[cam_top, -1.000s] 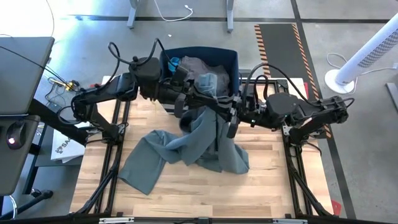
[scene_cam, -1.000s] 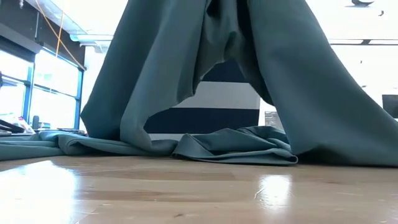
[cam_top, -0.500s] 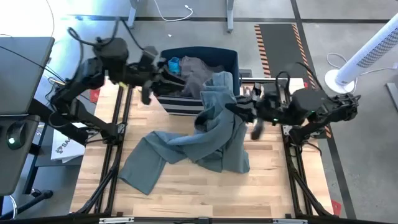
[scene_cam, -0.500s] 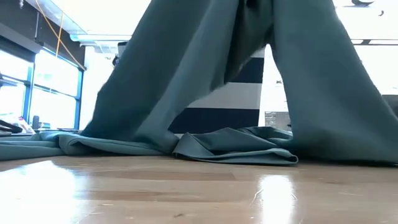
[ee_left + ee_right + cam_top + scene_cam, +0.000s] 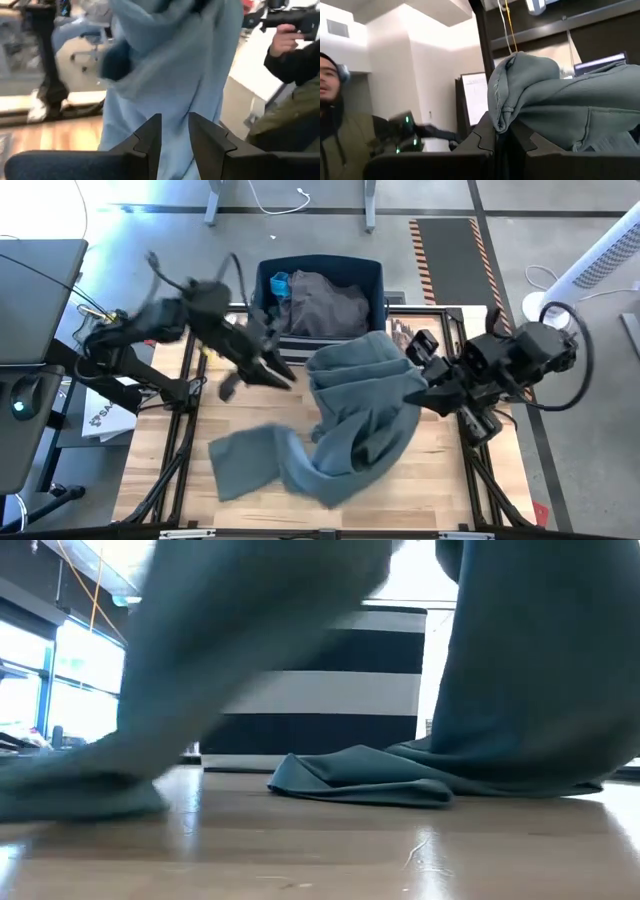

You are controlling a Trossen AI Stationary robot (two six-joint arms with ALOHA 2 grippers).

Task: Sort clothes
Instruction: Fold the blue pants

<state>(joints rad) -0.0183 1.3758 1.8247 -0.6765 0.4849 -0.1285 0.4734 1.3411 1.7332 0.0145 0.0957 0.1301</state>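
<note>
The large grey-green fabric shirt (image 5: 340, 415) hangs in a thick bunch from the right gripper (image 5: 418, 380), which is raised above the right-hand part of the pale wooden slatted counter (image 5: 440, 470); in the right wrist view the jaws stand nearly together, pinching a folded, seamed edge of the cloth (image 5: 530, 95) between them. From that hold the garment falls leftward and forward, and its lower end (image 5: 250, 463) spreads flat on the counter toward the left front. In the low view one heap of its folds (image 5: 360, 780) lies on the wood, with hanging cloth on either side. The left gripper (image 5: 268, 368) is over the left half of the counter, just in front of the navy bin with white stripes (image 5: 375, 280), and apart from the shirt; in its wrist view the two dark fingers (image 5: 150, 137) stand a narrow gap apart with nothing between them, the hanging shirt (image 5: 175, 65) beyond them. Inside the bin, at the far edge of the counter, lies a crumpled dark grey-brown garment (image 5: 325, 300), with a bright blue piece (image 5: 279, 281) tucked in the bin's left corner. A person in an olive jacket (image 5: 350, 140) shows in the room beyond, and a hand (image 5: 282, 40) holds a dark device.
</note>
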